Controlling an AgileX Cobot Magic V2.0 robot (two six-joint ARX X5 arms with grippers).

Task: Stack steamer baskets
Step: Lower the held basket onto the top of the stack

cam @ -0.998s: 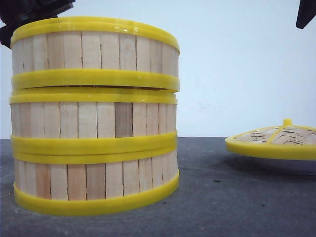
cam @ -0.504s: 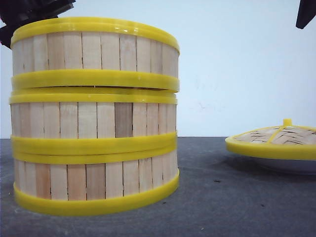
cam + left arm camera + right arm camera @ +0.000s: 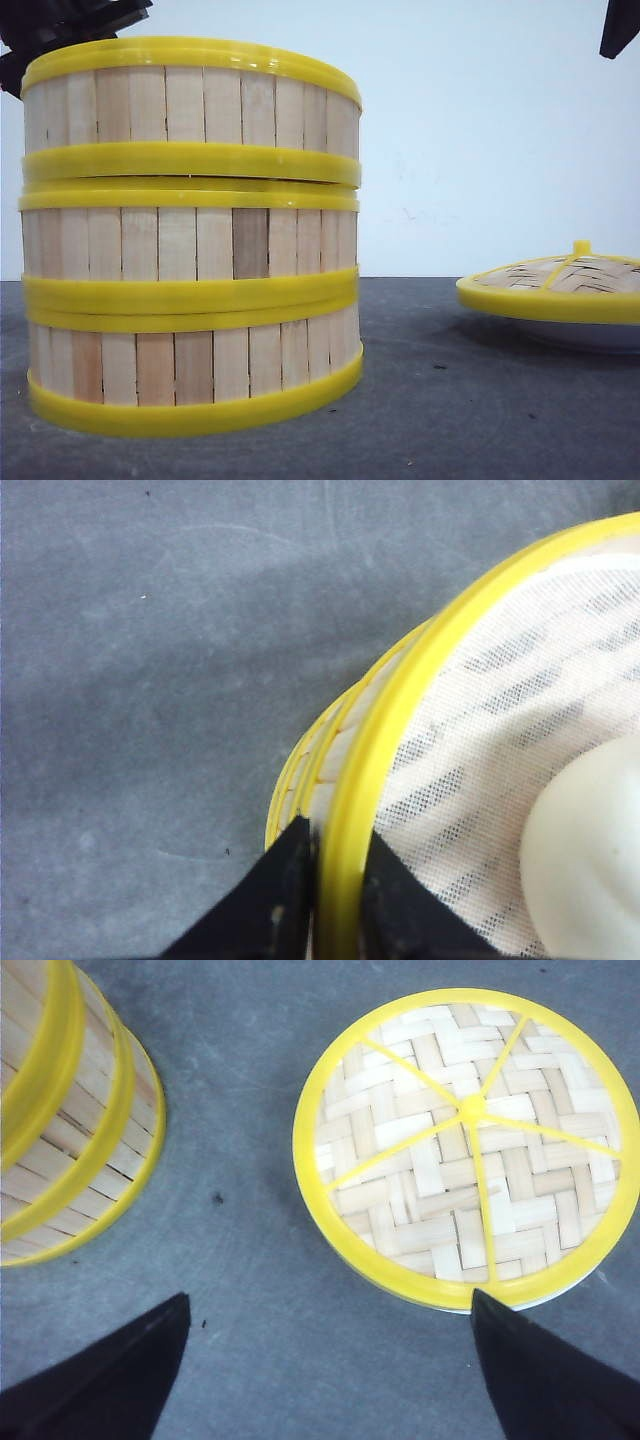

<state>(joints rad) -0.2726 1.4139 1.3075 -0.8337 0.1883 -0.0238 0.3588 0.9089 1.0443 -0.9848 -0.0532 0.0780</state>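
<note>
Three steamer baskets stand stacked at the left of the front view: bottom (image 3: 190,365), middle (image 3: 190,240) and top (image 3: 190,105). The top basket rests on the middle one with a thin gap under its right side. My left gripper (image 3: 337,855) is shut on the top basket's yellow rim (image 3: 400,720), one finger outside the wall and one inside. White mesh cloth (image 3: 500,690) lines that basket, and a pale round lump (image 3: 585,860) lies on it. My right gripper (image 3: 325,1360) hangs open over bare table, between the stack (image 3: 70,1110) and the lid, holding nothing.
A domed woven lid (image 3: 560,285) with yellow rim and knob lies on a white plate (image 3: 590,338) at the right. Dark grey table (image 3: 480,400) runs between stack and lid. The left arm's black body (image 3: 60,22) shows behind the stack's top.
The top basket has shifted very slightly leftward and sits a touch more level on the stack. Both arms and the lid look unmoved.
</note>
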